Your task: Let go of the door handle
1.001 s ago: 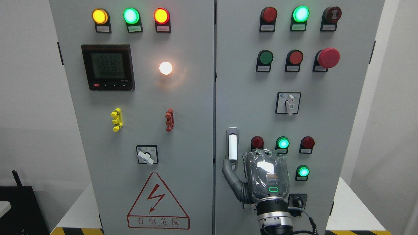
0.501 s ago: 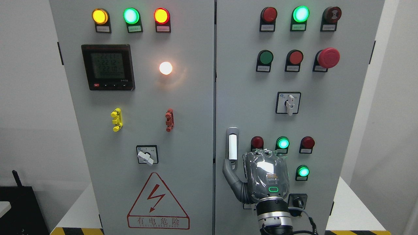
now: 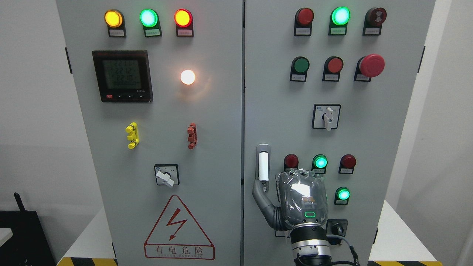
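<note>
1. Cabinet left door (image 3: 207, 155), top row at 12 o'clock: amber lamp (image 3: 113, 18); lit green lamp (image 3: 148, 17); orange-red lamp (image 3: 183, 17); small label under each, print too small to read.
2. Below, at 10 o'clock of that door: black digital meter (image 3: 122, 76), greenish screen w/ digits; at its 3 o'clock a glowing white lamp (image 3: 187, 77).
3. Mid door: yellow clip (image 3: 131, 135); red clip (image 3: 191, 136) at its 3 o'clock, well apart.
4. At 6 o'clock of the clips: rotary switch (image 3: 166, 175), white knob pointing approx 4 o'clock; under it a red warning triangle (image 3: 179, 229) w/ lightning bolt.
5. Vertical seam at centre; cabinet right door (image 3: 281, 111) starts there.
6. Door handle (image 3: 263, 165): upright, white bar in a grey recess, near the right door's left edge, at approx 7 o'clock of that door.
7. Right robot hand (image 3: 295, 203): arm comes in from bottom edge right of middle; back of hand faces cam, wrapped in clear film, green light on wrist side; thumb (image 3: 261, 197) sticks up toward 11 o'clock w/ tip touching the handle's lower end; other fingers curled toward the door, hidden behind the palm; can't tell if they grip anything.
8. Right door, above the hand: red lamp (image 3: 291, 161); lit green lamp (image 3: 320, 162); red lamp (image 3: 347, 161); another lit green lamp (image 3: 343, 194) at the hand's 3 o'clock.
9. Upper right at 1 o'clock: red mushroom stop button (image 3: 371, 65); white-knob selector (image 3: 326, 116) below it.
</note>
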You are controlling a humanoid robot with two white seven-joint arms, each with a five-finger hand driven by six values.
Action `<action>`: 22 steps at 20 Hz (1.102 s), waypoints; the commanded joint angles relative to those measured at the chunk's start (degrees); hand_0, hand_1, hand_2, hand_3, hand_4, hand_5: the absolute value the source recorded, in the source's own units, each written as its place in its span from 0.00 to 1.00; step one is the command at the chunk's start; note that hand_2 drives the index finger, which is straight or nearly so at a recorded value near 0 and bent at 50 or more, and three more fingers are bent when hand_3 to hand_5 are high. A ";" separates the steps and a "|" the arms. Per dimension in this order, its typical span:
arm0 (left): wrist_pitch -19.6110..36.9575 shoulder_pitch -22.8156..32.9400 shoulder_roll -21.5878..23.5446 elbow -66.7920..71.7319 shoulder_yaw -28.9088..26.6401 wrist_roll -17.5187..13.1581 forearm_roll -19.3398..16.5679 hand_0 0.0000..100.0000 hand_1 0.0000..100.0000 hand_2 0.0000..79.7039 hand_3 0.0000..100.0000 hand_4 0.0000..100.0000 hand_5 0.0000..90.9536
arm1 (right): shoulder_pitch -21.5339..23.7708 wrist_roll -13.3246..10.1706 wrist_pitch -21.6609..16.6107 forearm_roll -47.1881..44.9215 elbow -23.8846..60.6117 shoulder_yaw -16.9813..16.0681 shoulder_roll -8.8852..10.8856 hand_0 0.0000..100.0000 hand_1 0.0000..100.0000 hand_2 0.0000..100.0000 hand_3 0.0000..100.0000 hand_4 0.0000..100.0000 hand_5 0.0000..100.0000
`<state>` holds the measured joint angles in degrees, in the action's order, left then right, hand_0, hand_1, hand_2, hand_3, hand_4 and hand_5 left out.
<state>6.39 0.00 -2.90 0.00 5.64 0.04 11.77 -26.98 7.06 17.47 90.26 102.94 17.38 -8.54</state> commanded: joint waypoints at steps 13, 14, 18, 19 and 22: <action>0.02 1.85 0.00 -1.76 -0.02 0.05 -0.08 0.12 0.39 0.00 0.00 0.00 0.00 | 0.00 -0.03 0.64 0.00 -0.02 0.02 0.01 0.49 0.00 1.00 1.00 0.98 0.93; 0.02 1.93 0.00 -1.76 -0.02 0.05 0.00 0.12 0.39 0.00 0.00 0.00 0.00 | 0.00 -0.12 0.55 0.00 -0.02 0.02 0.01 0.49 0.00 1.00 1.00 0.99 0.93; 0.02 1.93 0.00 -1.76 -0.02 0.05 0.00 0.12 0.39 0.00 0.00 0.00 0.00 | 0.09 -0.12 0.64 0.00 0.07 0.02 0.01 0.50 0.00 1.00 1.00 0.99 0.92; 0.02 1.93 0.00 -1.76 -0.02 0.05 0.00 0.12 0.39 0.00 0.00 0.00 0.00 | 0.00 -0.12 0.73 0.00 0.07 0.02 -0.08 0.50 0.00 1.00 1.00 0.98 0.92; 0.02 1.93 0.00 -1.76 -0.02 0.05 -0.08 0.12 0.39 0.00 0.00 0.00 0.00 | 0.09 -0.12 0.99 0.00 0.07 0.02 0.01 0.50 0.00 1.00 1.00 0.99 0.92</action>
<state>6.40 0.00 -2.90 0.00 5.64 0.04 11.77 -26.95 7.34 18.23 90.26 102.94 17.41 -8.55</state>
